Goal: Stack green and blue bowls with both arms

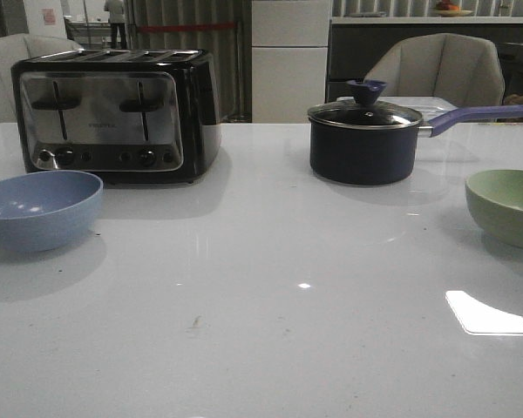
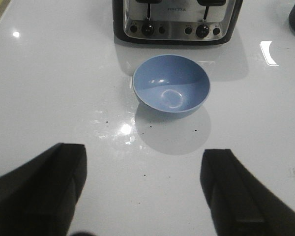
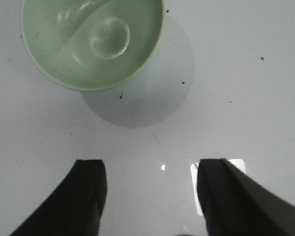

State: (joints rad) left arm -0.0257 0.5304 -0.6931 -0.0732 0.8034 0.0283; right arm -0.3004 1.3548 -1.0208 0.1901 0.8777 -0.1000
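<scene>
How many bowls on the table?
2. The blue bowl sits at the table's left, in front of the toaster. The green bowl sits at the far right, partly cut off by the frame.

Blue bowl (image 1: 39, 209) sits upright at the near left of the white table (image 1: 261, 348), just in front of the toaster (image 1: 118, 113), apart from it. Green bowl (image 1: 508, 207) is upright at the far right edge, partly cut off by the frame. The two are well apart. Dark saucepan (image 1: 364, 144) with glass lid stands right of centre, further back, handle pointing right. No arms visible here.
</scene>
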